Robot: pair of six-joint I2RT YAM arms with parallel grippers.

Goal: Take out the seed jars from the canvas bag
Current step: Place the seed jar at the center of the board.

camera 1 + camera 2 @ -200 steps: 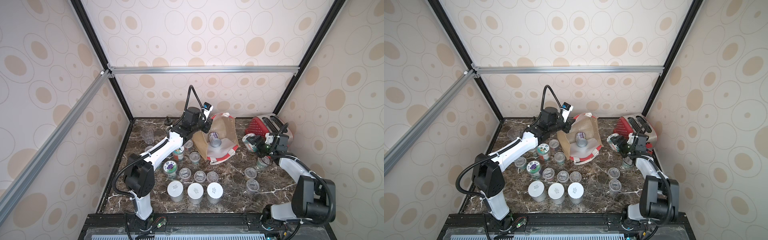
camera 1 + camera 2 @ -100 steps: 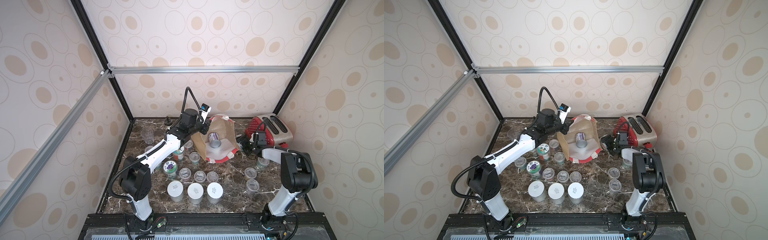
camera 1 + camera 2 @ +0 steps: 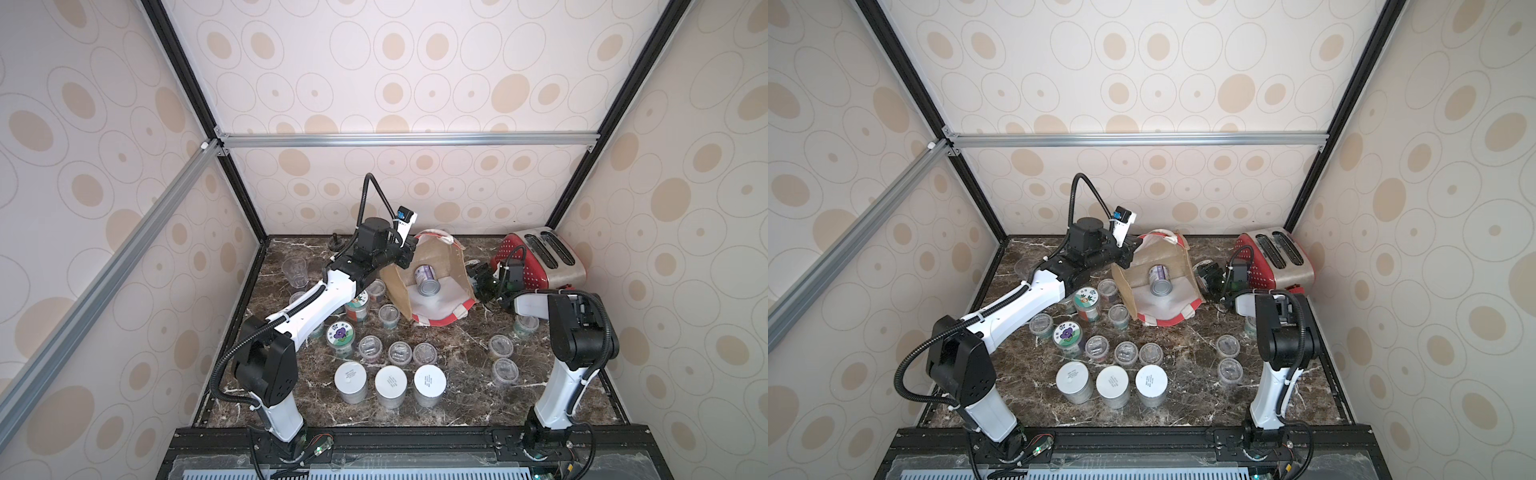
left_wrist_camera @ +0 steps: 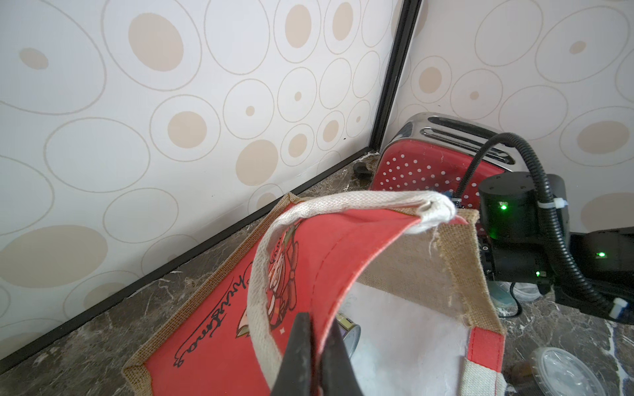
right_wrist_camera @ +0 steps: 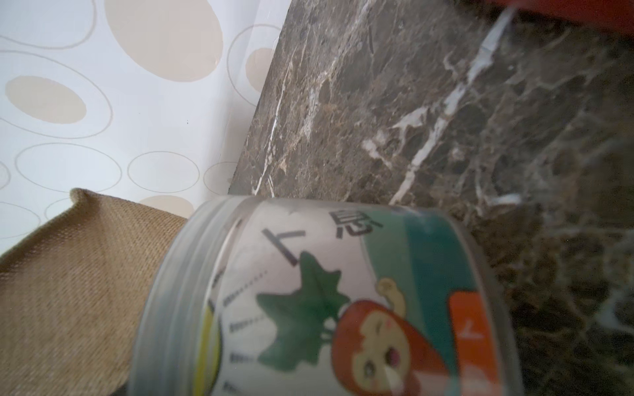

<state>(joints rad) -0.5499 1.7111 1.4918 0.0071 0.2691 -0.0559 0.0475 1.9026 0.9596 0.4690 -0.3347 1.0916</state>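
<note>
Beige-oval wallpaper encloses a dark brown marble tabletop [image 3: 457, 395] on which most of the small round clear plastic seed jars [image 3: 400, 352] already stand, among them three taller white-lidded ones [image 3: 390, 381] in a front row. At the back lies the boxy tan jute canvas bag [image 3: 446, 259] with red panels and white lining, tipped with its mouth facing the top views. One jar lies on its side inside it. The left gripper [image 4: 317, 329] is clamped tight on the bag's red rim, just beside the white rope handle [image 4: 260, 274]. The right gripper [image 3: 482, 282], just beside the bag's other side and in front of a red dotted toaster [image 3: 540, 257], has its jaws spread wide around a cartoon-printed seed jar [image 5: 343, 301] of clear plastic.
</note>
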